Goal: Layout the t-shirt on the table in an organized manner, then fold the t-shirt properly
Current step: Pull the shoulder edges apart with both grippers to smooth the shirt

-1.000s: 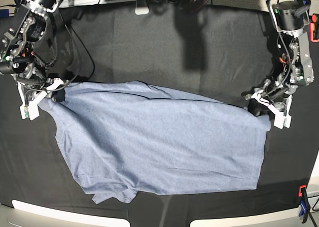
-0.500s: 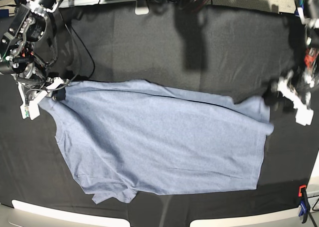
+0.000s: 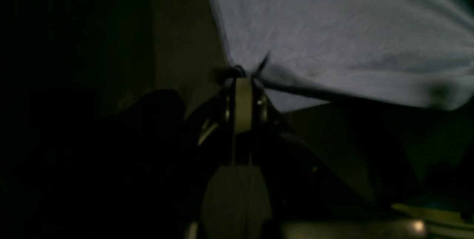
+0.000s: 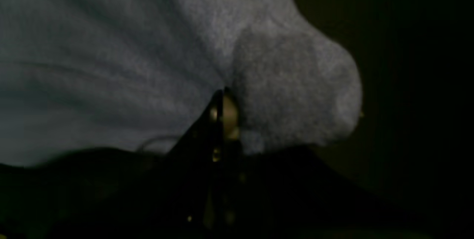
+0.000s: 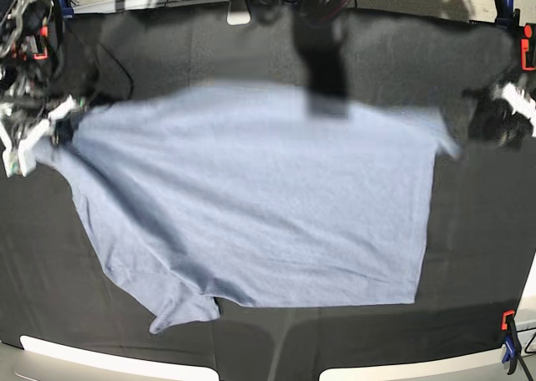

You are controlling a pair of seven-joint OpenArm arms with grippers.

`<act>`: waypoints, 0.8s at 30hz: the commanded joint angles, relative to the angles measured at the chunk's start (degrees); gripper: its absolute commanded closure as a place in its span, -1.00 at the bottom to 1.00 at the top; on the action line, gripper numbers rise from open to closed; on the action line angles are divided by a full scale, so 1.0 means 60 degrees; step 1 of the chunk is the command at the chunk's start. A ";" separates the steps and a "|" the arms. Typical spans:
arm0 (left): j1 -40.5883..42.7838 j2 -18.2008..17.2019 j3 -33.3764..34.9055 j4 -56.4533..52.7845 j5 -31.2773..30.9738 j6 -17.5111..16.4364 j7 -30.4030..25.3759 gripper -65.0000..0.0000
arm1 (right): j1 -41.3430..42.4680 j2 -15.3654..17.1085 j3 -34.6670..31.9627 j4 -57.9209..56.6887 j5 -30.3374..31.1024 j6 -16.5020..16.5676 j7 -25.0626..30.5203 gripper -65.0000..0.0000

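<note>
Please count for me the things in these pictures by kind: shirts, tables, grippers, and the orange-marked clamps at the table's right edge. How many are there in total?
t-shirt: 1
table: 1
grippers: 2 (left gripper, right gripper, each shut on the t-shirt)
orange-marked clamps: 2
Total: 6
</note>
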 commanded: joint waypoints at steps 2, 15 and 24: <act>0.0506 -0.0182 -0.0124 0.0135 -0.0182 -0.0080 -0.0047 1.00 | 0.0084 0.0171 0.0051 0.0189 0.0051 -0.0007 0.0222 1.00; 0.1566 0.0678 -0.0117 0.0135 -0.0175 -0.0259 -0.1115 0.70 | 0.0055 0.0175 0.0091 0.0306 0.0350 0.0004 0.0222 0.12; -0.0033 0.2262 -0.0040 0.0109 0.1217 0.0186 -0.1428 0.19 | 0.0055 0.0175 0.1056 0.1781 0.1916 0.0528 0.0259 0.13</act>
